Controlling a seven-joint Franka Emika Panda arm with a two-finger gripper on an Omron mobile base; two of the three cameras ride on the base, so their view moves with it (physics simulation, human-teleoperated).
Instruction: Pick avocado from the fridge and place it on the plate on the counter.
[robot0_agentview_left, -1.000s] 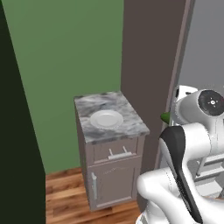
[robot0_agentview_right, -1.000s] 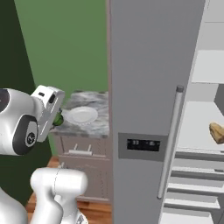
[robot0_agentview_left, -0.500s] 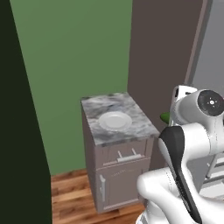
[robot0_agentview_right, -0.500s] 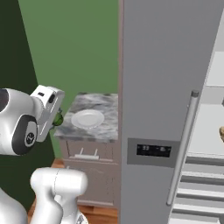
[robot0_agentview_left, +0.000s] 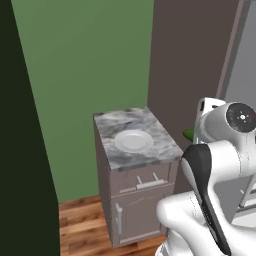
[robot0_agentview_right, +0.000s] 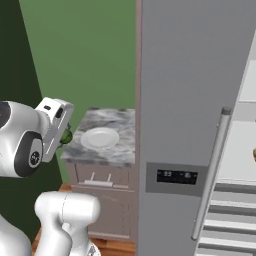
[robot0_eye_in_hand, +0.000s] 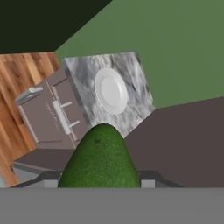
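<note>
From the left base view, the plate (robot0_agentview_left: 133, 141) sits mid-counter (robot0_agentview_left: 107, 125), a smooth white disc on marbled grey stone, above a brown cabinet (robot0_agentview_left: 142, 212). A sliver of avocado (robot0_agentview_left: 189, 134) peeks out at the arm's wrist, so the plate lies toward nine o'clock from it, near but apart.

From the right base view, the gripper (robot0_agentview_right: 64, 136) hangs just left of the counter with the green lump at its tip; the plate is at about three o'clock, and the grey fridge (robot0_agentview_right: 195, 110) door stands beside it.

In the hand view, the jaws are clamped on the avocado, bumpy, dark green, its long axis pointing along the fingers. The plate lies ahead at twelve o'clock.
</note>
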